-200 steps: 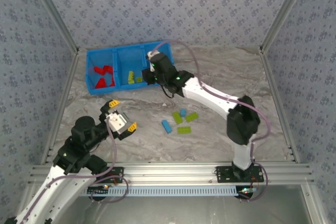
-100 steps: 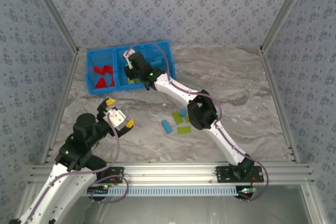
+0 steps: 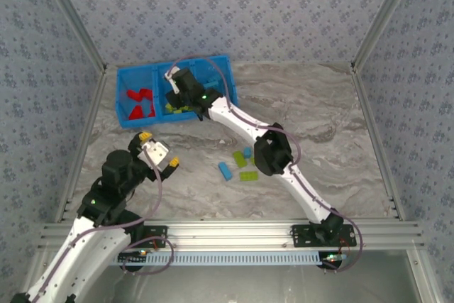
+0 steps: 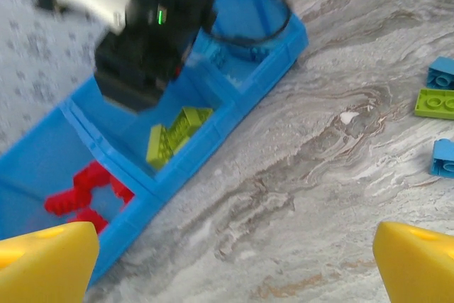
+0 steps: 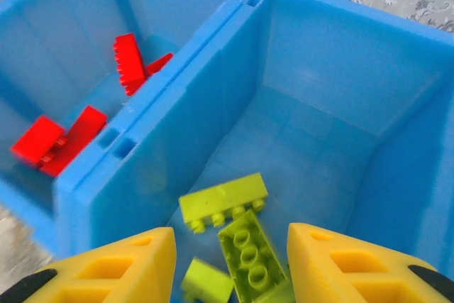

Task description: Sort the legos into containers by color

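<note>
Legos sit in two places. Several lime bricks [image 5: 223, 202] lie jumbled on the floor of the middle compartment of a bright blue bin [image 5: 142, 168], and red bricks [image 5: 130, 62] lie in the compartment to its left. What the third compartment holds cannot be made out, as the right arm crosses it. A small cluster of loose bricks [image 3: 241, 164], light blue and lime, lies unsorted on the marble-patterned table [image 3: 340, 118], well apart from the bin and nearer the arm bases.

The right gripper [image 5: 230, 246] hangs over the middle compartment. Its yellow fingers are spread apart and grip nothing, and the lime bricks lie below the gap. The left gripper [image 3: 159, 150] hovers above the table near the left arm's base. Its jaws are spread wide and it holds nothing. It faces the bin from a distance.

Each brick looks light, rigid and smooth-sided, so it probably needs little force but could slip or spin if pinched at a corner. The surest hold is likely across the narrow width, with the pads flat on the two long sides. Bricks lying close together in the cluster may get nudged during a pick.
</note>
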Available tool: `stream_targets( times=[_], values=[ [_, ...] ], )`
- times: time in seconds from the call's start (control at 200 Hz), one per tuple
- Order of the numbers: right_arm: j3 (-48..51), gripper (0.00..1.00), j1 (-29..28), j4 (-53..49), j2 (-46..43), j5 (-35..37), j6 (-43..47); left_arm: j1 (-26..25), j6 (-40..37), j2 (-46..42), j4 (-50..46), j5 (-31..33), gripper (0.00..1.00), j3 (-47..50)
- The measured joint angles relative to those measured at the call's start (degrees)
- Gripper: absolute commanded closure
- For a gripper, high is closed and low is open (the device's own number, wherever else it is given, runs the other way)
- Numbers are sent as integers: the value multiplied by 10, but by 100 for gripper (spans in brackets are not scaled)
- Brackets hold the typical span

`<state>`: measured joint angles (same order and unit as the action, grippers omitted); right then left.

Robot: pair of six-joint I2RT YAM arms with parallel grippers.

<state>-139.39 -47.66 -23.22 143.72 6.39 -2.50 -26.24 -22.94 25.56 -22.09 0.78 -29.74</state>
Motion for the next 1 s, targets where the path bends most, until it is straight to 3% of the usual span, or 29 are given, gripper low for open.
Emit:
stream_targets(
  times=[0.32,0.385,0.505,0.615,0.71,0.825,0.999],
  values=[
    [414,38,8,19,-450,-31,9,-15,280,173,-41,19,3,-137],
    [492,33,9,21,-548,-26,3,-61,344,196,-47,34,4,-149],
    [614,27,2,2,-694,-13,-24,-194,464,247,-51,87,4,-150],
    [687,24,-12,-48,-774,3,-56,-302,574,315,-46,149,6,-150],
    [737,21,-23,-102,-819,14,-87,-360,683,385,-50,200,9,-152],
    [784,16,-30,-160,-861,20,-121,-376,787,479,-62,216,3,-170],
    [823,10,-31,-205,-902,23,-164,-375,858,599,-47,215,1,-230]
  ],
)
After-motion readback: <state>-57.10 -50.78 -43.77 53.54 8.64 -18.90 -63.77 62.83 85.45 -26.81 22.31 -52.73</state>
